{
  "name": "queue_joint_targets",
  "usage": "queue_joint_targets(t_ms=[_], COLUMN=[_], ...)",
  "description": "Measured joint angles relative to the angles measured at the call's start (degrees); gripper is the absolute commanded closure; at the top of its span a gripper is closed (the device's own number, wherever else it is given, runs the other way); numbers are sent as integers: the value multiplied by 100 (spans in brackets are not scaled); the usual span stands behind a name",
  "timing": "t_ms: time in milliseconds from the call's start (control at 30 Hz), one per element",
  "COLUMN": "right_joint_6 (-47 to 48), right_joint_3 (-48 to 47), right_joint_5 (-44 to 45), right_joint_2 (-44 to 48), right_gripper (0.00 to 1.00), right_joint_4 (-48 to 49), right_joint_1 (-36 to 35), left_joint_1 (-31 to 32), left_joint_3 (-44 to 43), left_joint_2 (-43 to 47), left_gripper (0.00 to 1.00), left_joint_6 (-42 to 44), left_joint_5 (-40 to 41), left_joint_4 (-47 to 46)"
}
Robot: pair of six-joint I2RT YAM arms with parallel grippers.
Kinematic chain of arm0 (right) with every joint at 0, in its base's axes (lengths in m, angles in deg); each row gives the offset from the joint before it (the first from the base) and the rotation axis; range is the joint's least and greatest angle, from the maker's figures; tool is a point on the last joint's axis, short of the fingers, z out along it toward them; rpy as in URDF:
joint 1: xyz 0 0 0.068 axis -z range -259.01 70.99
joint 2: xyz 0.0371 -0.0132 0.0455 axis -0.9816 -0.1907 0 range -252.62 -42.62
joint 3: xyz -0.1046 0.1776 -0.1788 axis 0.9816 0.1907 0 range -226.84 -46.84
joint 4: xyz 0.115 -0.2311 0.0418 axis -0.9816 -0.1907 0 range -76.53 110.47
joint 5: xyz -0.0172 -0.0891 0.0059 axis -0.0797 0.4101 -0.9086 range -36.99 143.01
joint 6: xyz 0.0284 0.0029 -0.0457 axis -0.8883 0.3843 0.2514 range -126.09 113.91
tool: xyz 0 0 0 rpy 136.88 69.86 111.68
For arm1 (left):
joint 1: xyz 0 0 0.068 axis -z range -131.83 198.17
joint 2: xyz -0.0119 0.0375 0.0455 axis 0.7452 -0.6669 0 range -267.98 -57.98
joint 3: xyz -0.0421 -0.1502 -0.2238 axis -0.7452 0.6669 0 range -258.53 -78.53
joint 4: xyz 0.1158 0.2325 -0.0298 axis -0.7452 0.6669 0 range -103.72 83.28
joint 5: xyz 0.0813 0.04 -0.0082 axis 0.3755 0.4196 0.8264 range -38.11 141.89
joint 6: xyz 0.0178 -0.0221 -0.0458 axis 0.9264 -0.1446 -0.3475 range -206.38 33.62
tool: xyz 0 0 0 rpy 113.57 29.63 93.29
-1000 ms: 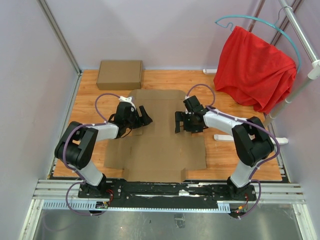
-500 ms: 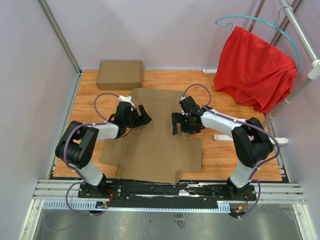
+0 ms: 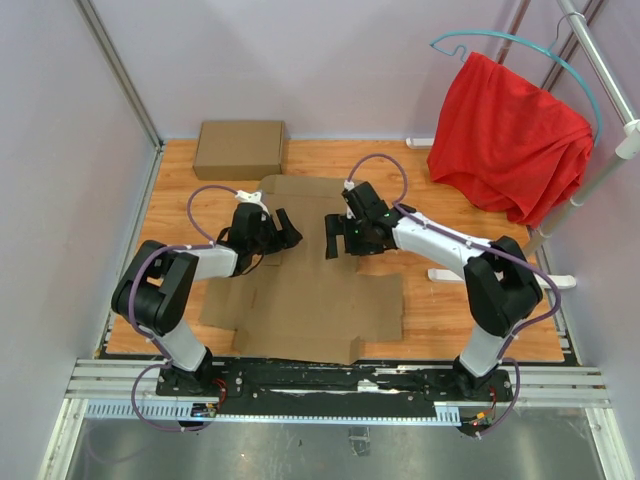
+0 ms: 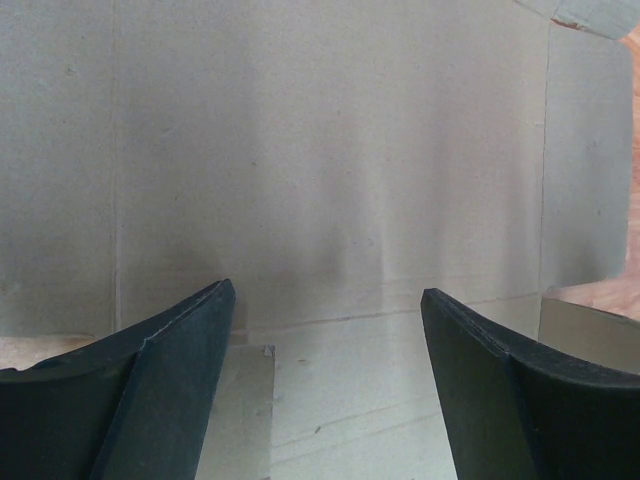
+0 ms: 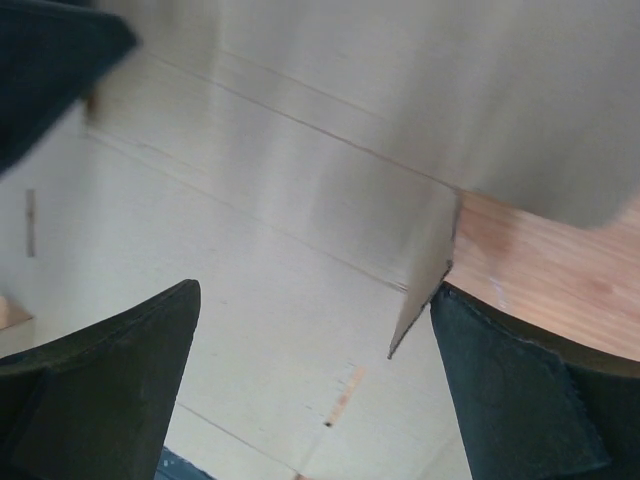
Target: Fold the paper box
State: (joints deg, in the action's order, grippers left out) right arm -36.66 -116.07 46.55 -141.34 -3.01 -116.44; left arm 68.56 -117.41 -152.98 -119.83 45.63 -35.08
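The paper box [image 3: 305, 290] is a large flat die-cut brown cardboard sheet lying on the wooden table, reaching from the near edge almost to the back. My left gripper [image 3: 288, 228] is open, just over the sheet's left part; in the left wrist view [image 4: 325, 300] creased cardboard [image 4: 330, 160] fills the space between its fingers. My right gripper [image 3: 340, 236] is open, over the sheet's upper middle; in the right wrist view [image 5: 315, 300] a small raised flap [image 5: 432, 265] stands by the right finger [image 5: 510, 380]. Neither gripper holds anything.
A formed flat brown cardboard box [image 3: 240, 149] lies at the table's back left. A red cloth [image 3: 508, 135] hangs on a teal hanger from a rack at the right. Purple walls enclose the table [image 3: 480, 300]. A metal rail runs along the near edge.
My right gripper has moved left across the sheet. The sheet has shifted left and turned a little. My left gripper has stayed about where it was.
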Motion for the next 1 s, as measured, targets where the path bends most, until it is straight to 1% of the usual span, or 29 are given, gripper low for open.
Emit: queue_joint_targets(t_ms=[133, 267, 500, 833, 1000], right_joint_6=[-31, -44, -66, -72, -24], right_joint_3=[-264, -525, -610, -750, -927], right_joint_5=[-177, -328, -461, -498, -511], right_joint_2=[-173, -535, -1217, -1307, -1405], right_gripper=[2, 2, 1, 2, 2], right_joint_4=[223, 328, 507, 455, 256], right_joint_1=[-201, -280, -284, -284, -264], left_joint_1=[0, 0, 0, 0, -2], left_joint_3=[0, 0, 0, 0, 101], left_joint_2=[-20, -37, -57, -74, -61], left_gripper=[17, 17, 17, 18, 20], left_joint_6=[-2, -4, -11, -42, -138], left_joint_5=[-39, -63, -96, -107, -90], left_joint_4=[-39, -70, -107, -138, -278])
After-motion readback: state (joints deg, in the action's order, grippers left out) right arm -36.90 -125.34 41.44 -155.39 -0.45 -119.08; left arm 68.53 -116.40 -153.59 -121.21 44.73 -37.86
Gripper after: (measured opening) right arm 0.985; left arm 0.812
